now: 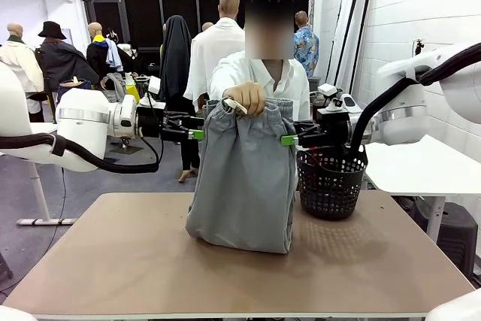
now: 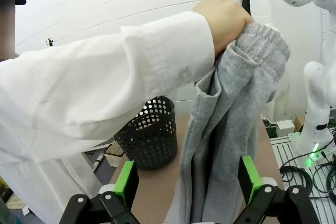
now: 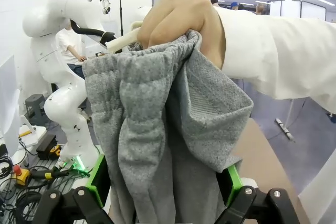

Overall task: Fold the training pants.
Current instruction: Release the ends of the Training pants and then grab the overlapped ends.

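A person's hand [image 1: 244,98] holds the light grey training pants [image 1: 242,178] up by the bunched waistband, and the legs hang down with their ends resting on the table [image 1: 113,261]. My left gripper [image 1: 197,134] is open at the pants' left edge, just below the waistband. My right gripper [image 1: 289,140] is open at the right edge. In the left wrist view the pants [image 2: 220,129] hang between the spread green pads [image 2: 126,179]. In the right wrist view the pants [image 3: 157,119] fill the gap between the green pads [image 3: 98,179], and the hand [image 3: 173,17] grips the top.
A black perforated basket [image 1: 331,182] stands on the table just right of the pants, under my right arm. The person in a white shirt [image 1: 301,84] stands at the far edge. The tan tabletop in front of the pants is bare.
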